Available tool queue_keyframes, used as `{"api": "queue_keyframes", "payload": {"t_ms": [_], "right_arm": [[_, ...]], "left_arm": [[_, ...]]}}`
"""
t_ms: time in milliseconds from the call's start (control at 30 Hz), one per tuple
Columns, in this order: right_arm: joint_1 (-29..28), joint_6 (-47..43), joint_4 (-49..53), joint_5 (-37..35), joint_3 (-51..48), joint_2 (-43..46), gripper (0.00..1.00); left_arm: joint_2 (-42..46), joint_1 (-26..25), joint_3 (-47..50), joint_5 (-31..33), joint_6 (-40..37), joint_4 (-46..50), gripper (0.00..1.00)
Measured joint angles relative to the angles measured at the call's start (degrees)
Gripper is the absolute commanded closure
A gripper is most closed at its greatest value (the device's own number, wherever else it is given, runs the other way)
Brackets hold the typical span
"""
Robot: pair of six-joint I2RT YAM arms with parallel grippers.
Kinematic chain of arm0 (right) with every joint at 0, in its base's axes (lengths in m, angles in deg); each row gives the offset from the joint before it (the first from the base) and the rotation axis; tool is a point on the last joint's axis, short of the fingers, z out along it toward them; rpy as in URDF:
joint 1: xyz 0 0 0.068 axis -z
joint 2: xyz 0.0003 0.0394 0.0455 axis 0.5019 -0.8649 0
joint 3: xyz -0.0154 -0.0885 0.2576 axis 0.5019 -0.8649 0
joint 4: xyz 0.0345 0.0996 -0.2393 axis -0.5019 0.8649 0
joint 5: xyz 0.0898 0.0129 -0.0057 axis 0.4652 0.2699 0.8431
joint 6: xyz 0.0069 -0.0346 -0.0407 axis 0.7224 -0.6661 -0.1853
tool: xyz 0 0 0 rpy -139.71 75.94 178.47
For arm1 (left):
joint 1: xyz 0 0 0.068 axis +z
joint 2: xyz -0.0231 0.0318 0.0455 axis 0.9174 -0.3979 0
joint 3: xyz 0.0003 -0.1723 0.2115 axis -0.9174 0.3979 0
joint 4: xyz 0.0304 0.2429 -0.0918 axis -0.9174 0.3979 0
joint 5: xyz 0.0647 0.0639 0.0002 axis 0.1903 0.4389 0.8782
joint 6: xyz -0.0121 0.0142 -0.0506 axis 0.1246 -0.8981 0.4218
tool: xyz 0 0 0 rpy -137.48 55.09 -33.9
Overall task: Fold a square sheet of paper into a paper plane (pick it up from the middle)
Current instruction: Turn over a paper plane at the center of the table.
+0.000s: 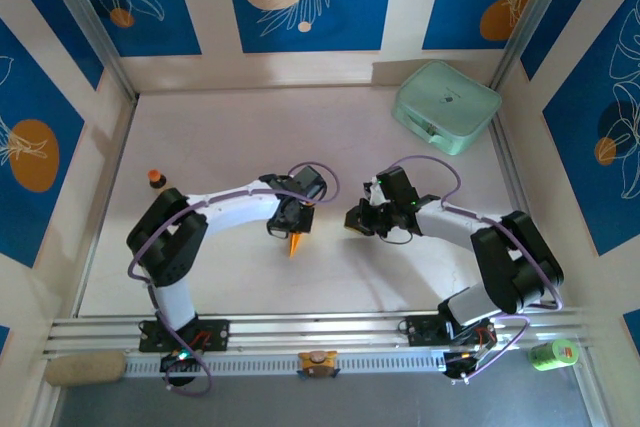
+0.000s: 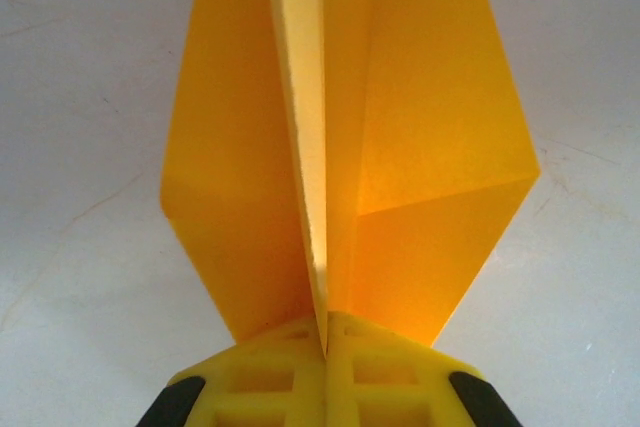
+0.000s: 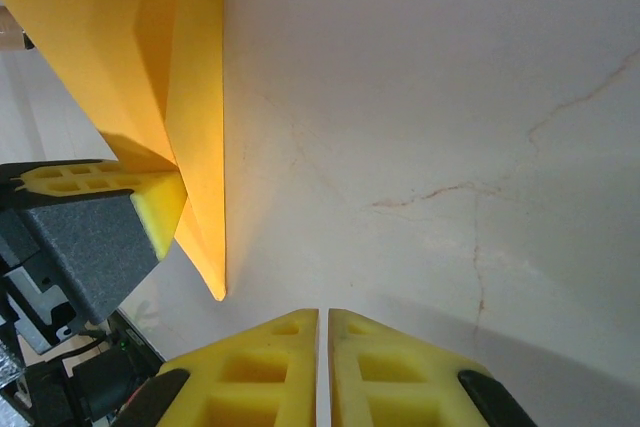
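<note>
The square sheet of paper stands folded into a slim, pointed orange-yellow paper plane [image 1: 296,245] near the table's middle. In the left wrist view the plane [image 2: 420,147] rises in two wings with a pale central crease. My left gripper [image 2: 325,335] is shut on the lower edge of that crease. The left gripper [image 1: 292,231] points down over the table. My right gripper [image 1: 356,220] hovers a short way to the plane's right. In the right wrist view, the right gripper [image 3: 323,322] is slightly open with nothing between its fingers. The plane [image 3: 195,107] hangs at the upper left there, apart from my right fingers.
A mint-green rounded case [image 1: 446,107] lies at the back right corner. A small brown orange-capped bottle [image 1: 156,179] stands at the left edge. A green object [image 1: 553,352] and a beige roll [image 1: 85,367] sit off the table in front. Walls close three sides.
</note>
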Motion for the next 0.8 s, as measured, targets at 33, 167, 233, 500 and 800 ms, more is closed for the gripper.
{"api": "queue_keyframes", "payload": {"t_ms": [33, 167, 233, 500, 800], "right_arm": [[-0.09, 0.0, -0.09, 0.0, 0.0, -0.13, 0.88], [-0.22, 0.0, -0.31, 0.15, 0.0, -0.48, 0.88], [-0.22, 0.02, -0.35, 0.17, 0.0, -0.61, 0.88], [-0.22, 0.0, -0.55, 0.17, 0.0, -0.63, 0.88], [-0.22, 0.0, -0.48, 0.2, 0.0, -1.27, 0.88]], "left_arm": [[0.0, -0.2, 0.0, 0.13, 0.11, -0.02, 0.95], [0.0, -0.74, 0.0, 0.17, 0.22, -0.02, 0.94], [0.0, -0.81, 0.0, 0.17, 0.22, 0.0, 0.92], [-0.02, -0.85, 0.0, 0.15, 0.44, 0.0, 0.86], [-0.2, -0.85, 0.0, 0.11, 0.46, -0.02, 0.85]]}}
